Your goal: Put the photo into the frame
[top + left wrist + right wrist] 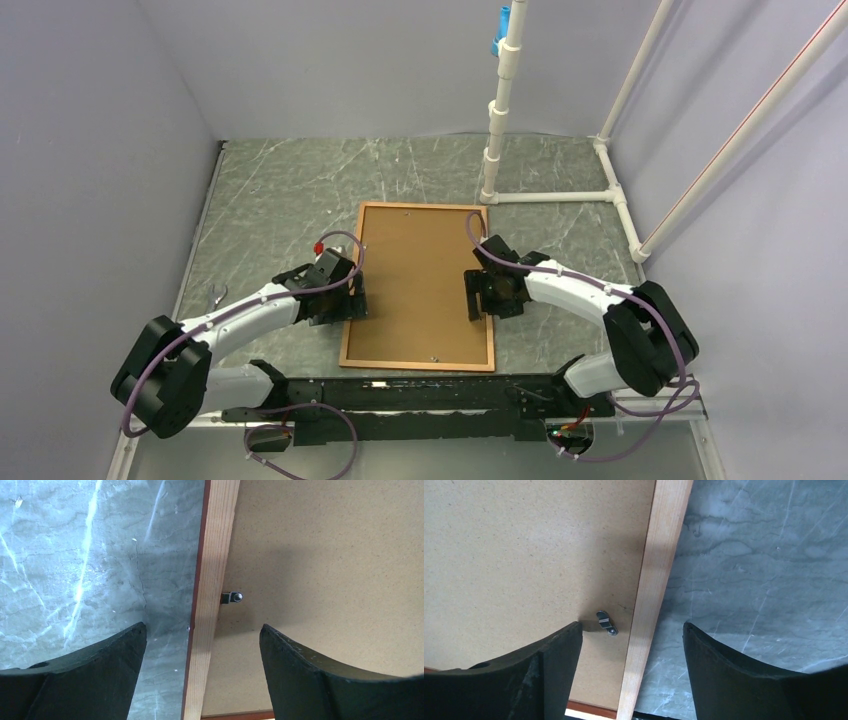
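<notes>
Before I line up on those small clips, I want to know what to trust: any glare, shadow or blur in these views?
Top external: even light, sharp, no glare on the backing board. Left wrist: a soft shadow crosses the frame and the left clip, both readable; the left fingers are very dark. Right wrist: similar shadow around the right clip, no glare.

The frame (418,366) lies flat on the table (280,190), back side up, with its long sides running away from the arm bases. The rim is orange-brown; the rear face is pale wood. A brown backing board (420,285) fills it. Small metal clips (231,598) sit beside the side rails.
</notes>
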Motion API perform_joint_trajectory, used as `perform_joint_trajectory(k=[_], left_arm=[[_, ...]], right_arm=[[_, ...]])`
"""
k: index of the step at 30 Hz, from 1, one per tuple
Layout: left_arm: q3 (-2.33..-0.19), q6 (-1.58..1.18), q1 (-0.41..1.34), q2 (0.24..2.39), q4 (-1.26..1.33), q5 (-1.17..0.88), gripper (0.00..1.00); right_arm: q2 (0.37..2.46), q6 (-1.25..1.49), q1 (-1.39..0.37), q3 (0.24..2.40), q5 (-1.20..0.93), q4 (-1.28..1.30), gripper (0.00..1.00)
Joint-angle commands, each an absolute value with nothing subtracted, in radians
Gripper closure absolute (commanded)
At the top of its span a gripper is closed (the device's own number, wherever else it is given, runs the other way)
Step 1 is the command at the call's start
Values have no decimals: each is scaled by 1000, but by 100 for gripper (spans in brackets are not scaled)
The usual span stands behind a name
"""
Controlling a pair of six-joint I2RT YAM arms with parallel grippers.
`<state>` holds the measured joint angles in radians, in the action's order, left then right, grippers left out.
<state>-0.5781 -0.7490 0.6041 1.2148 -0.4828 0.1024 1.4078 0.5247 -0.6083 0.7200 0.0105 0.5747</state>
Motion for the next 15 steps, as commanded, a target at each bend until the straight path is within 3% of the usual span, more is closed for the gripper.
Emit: perform_joint_trajectory(k=[1, 4, 8, 10, 15], left_arm=[[-595, -754, 601, 1213, -473, 100, 14], [-594, -752, 601, 1206, -474, 100, 14], [-593, -752, 601, 1206, -469, 94, 14], [-592, -750, 601, 1206, -465, 92, 14], [-592, -748, 601, 1208, -470, 94, 14]], right_arm=[[1436, 532, -624, 730, 47, 577, 30], [1439, 537, -625, 731, 53, 576, 51], [1435, 547, -627, 724, 52, 570, 92], [1437, 548, -628, 723, 54, 569, 100], [1423, 550, -628, 725, 62, 576, 100]])
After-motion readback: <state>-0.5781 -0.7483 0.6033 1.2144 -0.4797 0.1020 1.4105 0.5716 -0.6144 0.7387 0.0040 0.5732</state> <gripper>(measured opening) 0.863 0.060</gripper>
